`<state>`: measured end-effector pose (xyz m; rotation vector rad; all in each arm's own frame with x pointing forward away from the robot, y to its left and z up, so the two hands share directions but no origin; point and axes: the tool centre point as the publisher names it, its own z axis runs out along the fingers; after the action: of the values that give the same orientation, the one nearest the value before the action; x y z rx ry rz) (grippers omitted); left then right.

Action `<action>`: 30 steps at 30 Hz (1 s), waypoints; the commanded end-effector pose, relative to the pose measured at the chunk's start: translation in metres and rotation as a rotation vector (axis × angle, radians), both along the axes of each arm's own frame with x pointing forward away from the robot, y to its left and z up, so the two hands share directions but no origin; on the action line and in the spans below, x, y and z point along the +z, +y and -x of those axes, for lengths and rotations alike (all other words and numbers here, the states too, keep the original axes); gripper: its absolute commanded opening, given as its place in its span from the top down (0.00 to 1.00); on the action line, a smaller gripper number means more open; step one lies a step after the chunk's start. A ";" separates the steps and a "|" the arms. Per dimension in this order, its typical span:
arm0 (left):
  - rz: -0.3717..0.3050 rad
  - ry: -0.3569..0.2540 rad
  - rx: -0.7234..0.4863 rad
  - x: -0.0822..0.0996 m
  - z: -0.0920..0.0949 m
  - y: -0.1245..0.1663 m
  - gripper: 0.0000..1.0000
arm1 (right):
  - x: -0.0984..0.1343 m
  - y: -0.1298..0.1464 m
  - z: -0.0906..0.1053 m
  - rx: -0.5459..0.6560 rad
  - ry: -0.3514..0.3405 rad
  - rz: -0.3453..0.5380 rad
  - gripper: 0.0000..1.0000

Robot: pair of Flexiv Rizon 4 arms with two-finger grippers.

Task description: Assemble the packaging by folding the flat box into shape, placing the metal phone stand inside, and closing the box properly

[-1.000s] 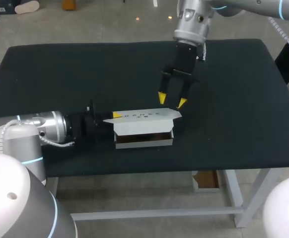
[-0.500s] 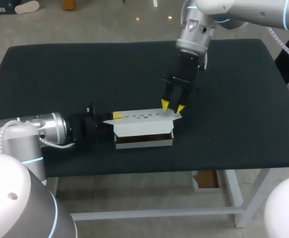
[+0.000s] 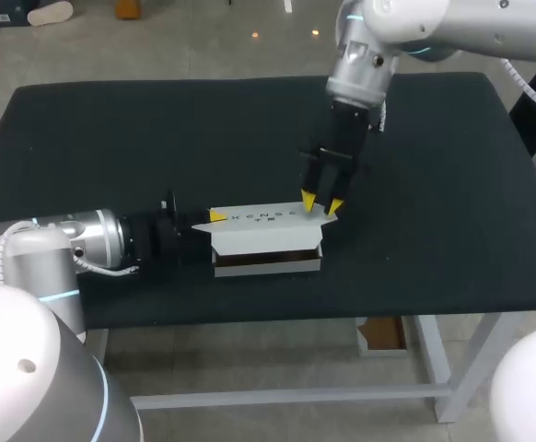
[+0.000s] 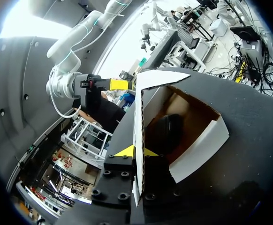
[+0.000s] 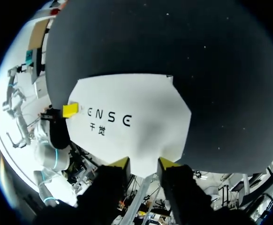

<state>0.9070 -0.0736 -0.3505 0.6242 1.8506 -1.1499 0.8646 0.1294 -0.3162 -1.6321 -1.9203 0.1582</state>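
Note:
The white box (image 3: 268, 260) lies near the table's front edge with its brown inside showing. Its printed lid (image 3: 268, 217) is raised over it. In the left wrist view the dark phone stand (image 4: 167, 131) lies inside the box (image 4: 202, 145). My left gripper (image 3: 215, 215) lies level at the box's left end and is shut on the lid's thin edge (image 4: 137, 151). My right gripper (image 3: 321, 203) comes down at the lid's right end. In its wrist view the lid's tapered end flap (image 5: 146, 140) sits between both fingertips (image 5: 143, 164), which are still partly open.
The black table top (image 3: 434, 166) spreads wide behind and to the right of the box. The front edge (image 3: 342, 308) runs close below the box. A cardboard piece (image 3: 383, 333) lies under the table.
My right gripper came down and forward onto the lid's right end, and its fingers narrowed around the end flap. The left arm and the box stayed put.

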 end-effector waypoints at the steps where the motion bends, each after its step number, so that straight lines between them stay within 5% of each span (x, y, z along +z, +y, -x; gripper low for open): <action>1: 0.006 0.000 -0.002 -0.004 0.001 0.000 1.00 | -0.003 0.000 0.004 -0.005 -0.016 0.006 0.60; 15: 0.008 -0.001 -0.002 -0.005 0.001 0.001 1.00 | -0.008 -0.001 0.004 -0.012 -0.040 0.015 0.63; 20: 0.010 -0.008 -0.001 -0.005 0.002 0.003 0.75 | -0.009 -0.001 0.004 -0.012 -0.048 0.023 0.64; 30: 0.016 -0.017 0.007 -0.002 0.006 0.005 0.65 | -0.012 -0.001 0.005 -0.013 -0.060 0.028 0.65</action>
<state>0.9045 -0.0699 -0.3521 0.6213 1.8314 -1.1531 0.8612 0.1288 -0.3273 -1.6824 -1.9584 0.1372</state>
